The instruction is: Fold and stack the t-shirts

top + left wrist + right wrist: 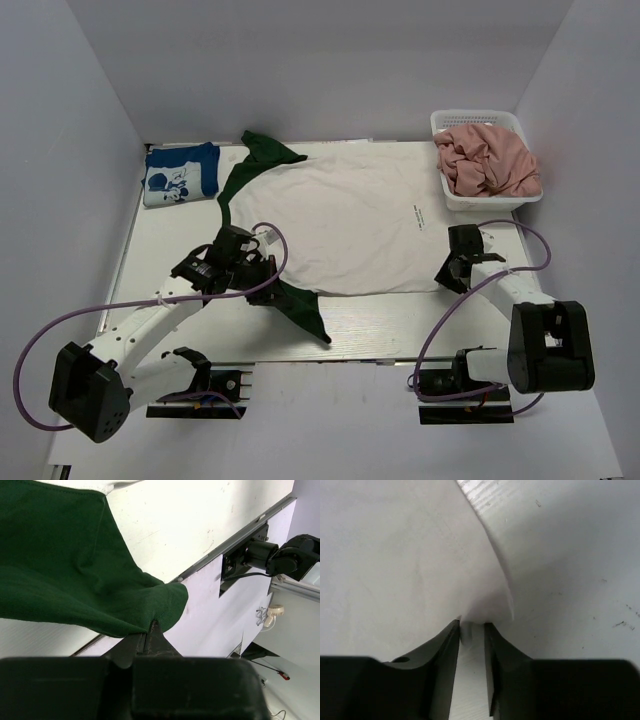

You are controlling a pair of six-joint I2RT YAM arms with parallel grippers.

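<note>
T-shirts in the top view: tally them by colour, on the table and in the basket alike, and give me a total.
white t-shirt with dark green sleeves: 1
blue t-shirt with white print: 1
pink t-shirt, bunched in the basket: 1, as far as the heap shows
Total: 3

Overhead light, bright and even; faint shadows on the table (pixel 400 320). Right wrist view: white shirt (pixel 395 555) washed out, near fingers (pixel 442 660) dark and blurred. Top view sharp.
</note>
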